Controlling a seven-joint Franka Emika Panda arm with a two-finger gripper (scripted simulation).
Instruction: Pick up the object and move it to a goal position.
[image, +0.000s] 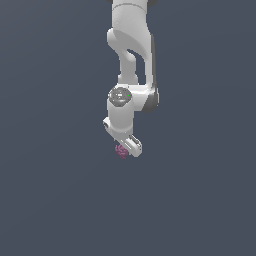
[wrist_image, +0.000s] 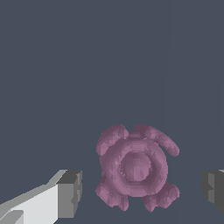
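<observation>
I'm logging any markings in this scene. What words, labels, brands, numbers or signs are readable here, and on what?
None: no readable text in either view.
The pink lump bears only moulded bumps and rings.
The white arm and the fingers show no lettering.
The grey background is plain.

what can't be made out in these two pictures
- Exterior view: the pink lump is too small for detail, partly behind the gripper; its fingertips cannot be made out.
- Wrist view: both fingers are cut off by the frame edges; contact with the surface under the lump is unclear.
</observation>
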